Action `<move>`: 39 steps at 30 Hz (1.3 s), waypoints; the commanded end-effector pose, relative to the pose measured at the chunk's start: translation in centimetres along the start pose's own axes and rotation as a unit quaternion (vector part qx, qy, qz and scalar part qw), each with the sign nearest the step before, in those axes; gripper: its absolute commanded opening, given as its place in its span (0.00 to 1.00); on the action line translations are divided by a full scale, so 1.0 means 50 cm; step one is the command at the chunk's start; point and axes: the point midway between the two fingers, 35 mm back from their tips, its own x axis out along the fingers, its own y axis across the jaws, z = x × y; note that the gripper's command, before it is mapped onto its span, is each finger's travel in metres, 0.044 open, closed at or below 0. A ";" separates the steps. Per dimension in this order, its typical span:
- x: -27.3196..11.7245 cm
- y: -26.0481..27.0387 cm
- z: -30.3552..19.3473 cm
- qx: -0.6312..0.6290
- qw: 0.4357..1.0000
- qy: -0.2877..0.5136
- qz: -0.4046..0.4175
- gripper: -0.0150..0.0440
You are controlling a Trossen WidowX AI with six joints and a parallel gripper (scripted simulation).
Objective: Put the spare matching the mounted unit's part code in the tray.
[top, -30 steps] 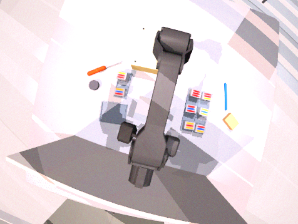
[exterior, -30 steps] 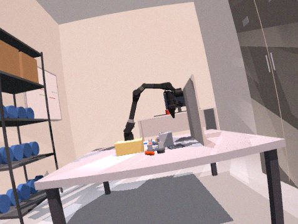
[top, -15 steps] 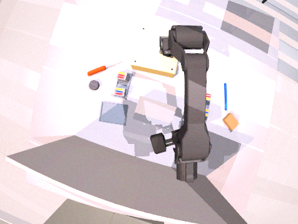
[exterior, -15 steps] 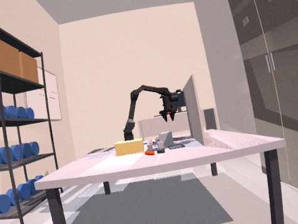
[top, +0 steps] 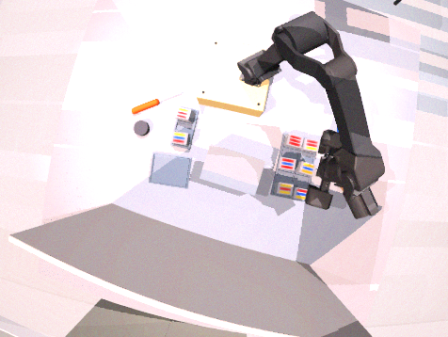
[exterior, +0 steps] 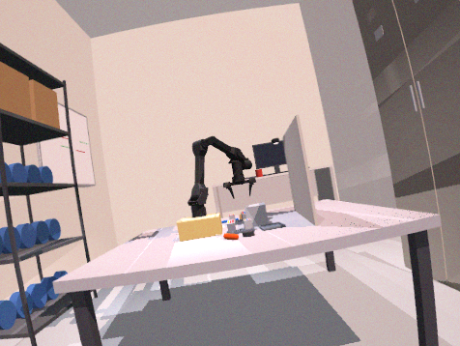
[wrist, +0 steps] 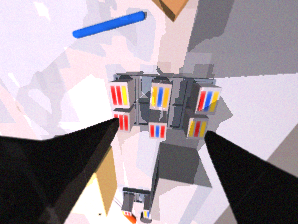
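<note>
Gripper (wrist: 157,150) spread wide and empty, hanging over the rack of spares (top: 296,166).

Six striped spares sit in the rack in two columns of three, none lifted; the pale blue tray (top: 170,169) lies well apart from it across the table (exterior: 367,217), and the mounted unit (top: 184,127) stands between them, with a small rack of two more striped spares just beyond the tray. Near the small rack lie an orange-handled screwdriver (top: 146,105) and a dark round puck (top: 141,128); a tan block (top: 235,98) sits under the arm's base. A blue pen (wrist: 109,25) lies past the rack in the wrist view. An upright grey panel (exterior: 300,169) stands on the pale tabletop. Around it: beige walls, a shelf rack with blue rolls (exterior: 29,232) and cartons, grey cabinets, a dark monitor (exterior: 269,156) behind.
</note>
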 end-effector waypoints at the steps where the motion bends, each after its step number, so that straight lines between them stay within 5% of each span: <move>1: 0.008 0.004 0.001 -0.013 1.000 0.000 -0.002 0.96; 6: 0.078 0.014 0.013 -0.013 1.000 0.000 -0.002 0.76; 39: 0.155 0.007 0.017 -0.013 1.000 0.000 -0.002 0.76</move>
